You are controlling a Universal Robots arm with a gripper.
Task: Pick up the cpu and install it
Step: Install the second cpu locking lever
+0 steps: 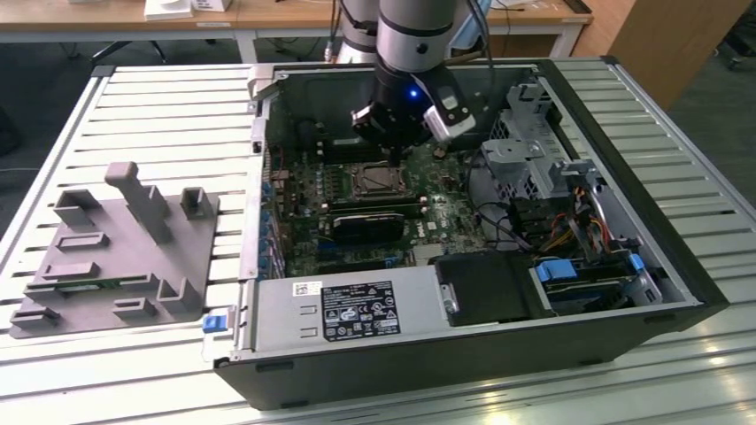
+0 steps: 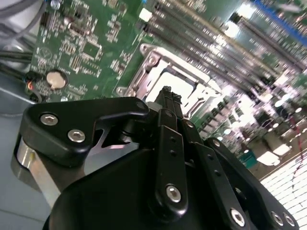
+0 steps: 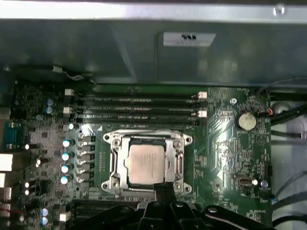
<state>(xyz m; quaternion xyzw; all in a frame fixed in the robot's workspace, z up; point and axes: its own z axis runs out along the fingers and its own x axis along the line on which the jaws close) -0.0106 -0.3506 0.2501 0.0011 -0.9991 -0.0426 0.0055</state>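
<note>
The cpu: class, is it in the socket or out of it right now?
In. The cpu lies flat inside the metal socket frame on the motherboard, with the gripper above its edge.

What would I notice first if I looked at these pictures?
Probably the open computer case lying on the slatted table, with the robot's hand reaching down into it. Just under the hand, the shiny square cpu sits in its socket frame on the green motherboard. A grey holder stands at the exterior view's left.
</note>
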